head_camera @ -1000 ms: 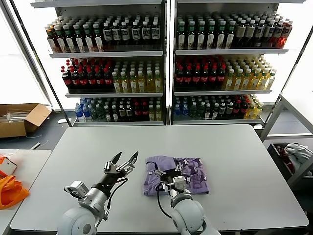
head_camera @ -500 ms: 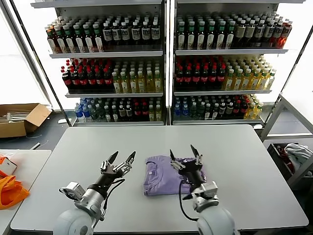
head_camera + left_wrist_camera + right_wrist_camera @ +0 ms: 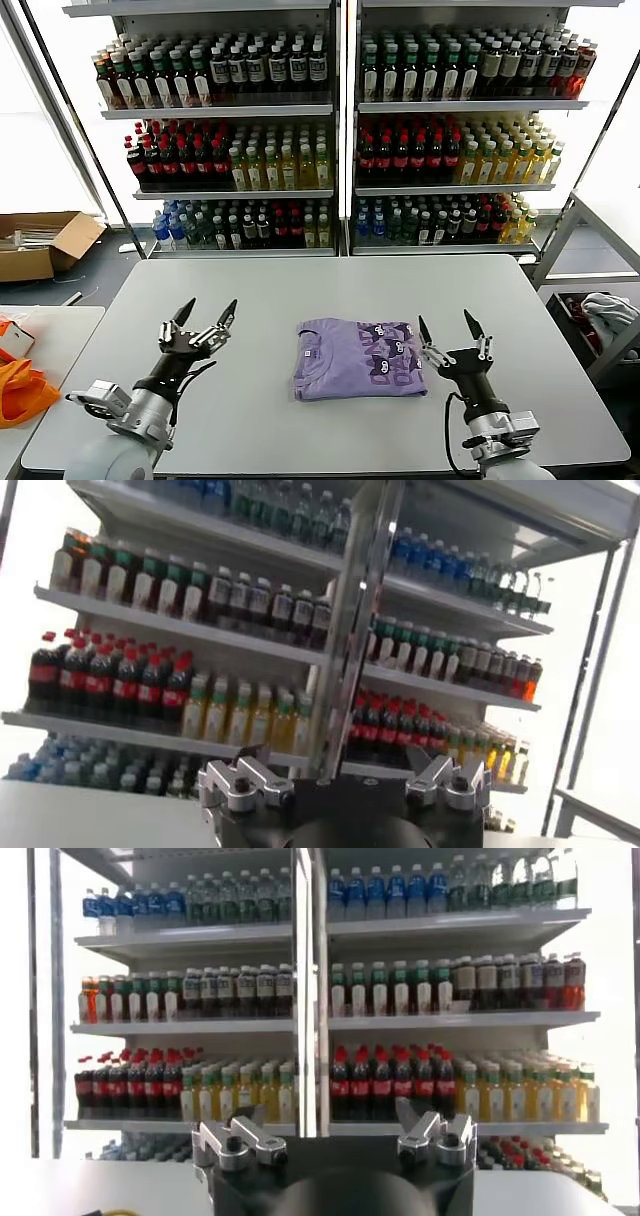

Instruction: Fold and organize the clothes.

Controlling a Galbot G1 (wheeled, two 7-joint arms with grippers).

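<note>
Jaws: both pairs stand spread with nothing between them, tips pointing up and away from you.
Left gripper (image 3: 204, 318): you see it raised over the grey table (image 3: 270, 290), off to the left of the shirt and well apart from it.
Right gripper (image 3: 449, 334): you find it lifted just beside the shirt's right edge, not touching the cloth.
T-shirt (image 3: 358, 357): lavender, folded into a neat rectangle, it lies flat on the table between your two grippers, nearer the right one; the dark printed graphic faces up on the half toward the right gripper.
Wrist views: your left wrist camera shows its own gripper (image 3: 340, 780) parted against the drink shelves (image 3: 250, 640); your right wrist camera shows its own gripper (image 3: 335, 1138) likewise parted.
Surroundings: bottle shelves (image 3: 340, 130) stand beyond both grippers; orange fabric (image 3: 20, 390) lies on a side table out past the left gripper; a cardboard box (image 3: 45, 240) sits on the floor farther back.
</note>
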